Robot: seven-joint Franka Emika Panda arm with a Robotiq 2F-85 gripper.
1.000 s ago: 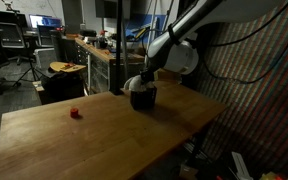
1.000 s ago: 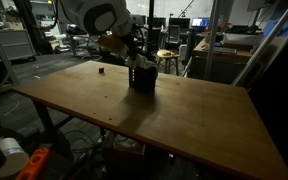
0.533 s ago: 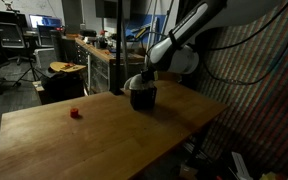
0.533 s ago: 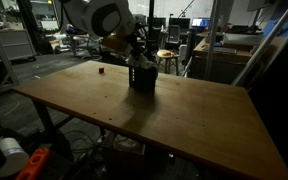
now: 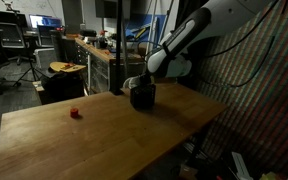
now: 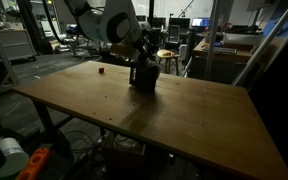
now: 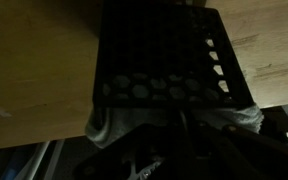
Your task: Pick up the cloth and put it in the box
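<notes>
In the wrist view the cloth (image 7: pixel 109 126) was pale grey and soft, bunched along the near edge of the box (image 7: pixel 164 55). It showed on both sides of the gripper (image 7: pixel 179 150), touching the box wall. The box was black plastic with hexagonal holes in its side, and it stood on the wooden table (image 7: pixel 34 70). The gripper itself was very dark there, but its fingers were pinching the cloth.

In both exterior views the gripper (image 5: pixel 141 86) (image 6: pixel 139 62) hung right over the box (image 5: pixel 142 98) (image 6: pixel 142 78). A pale patch at the rim in an exterior view was perhaps the cloth (image 5: pixel 132 83). These views also showed a small red object (image 5: pixel 74 113) (image 6: pixel 101 70) on the table, well apart from the box.
</notes>
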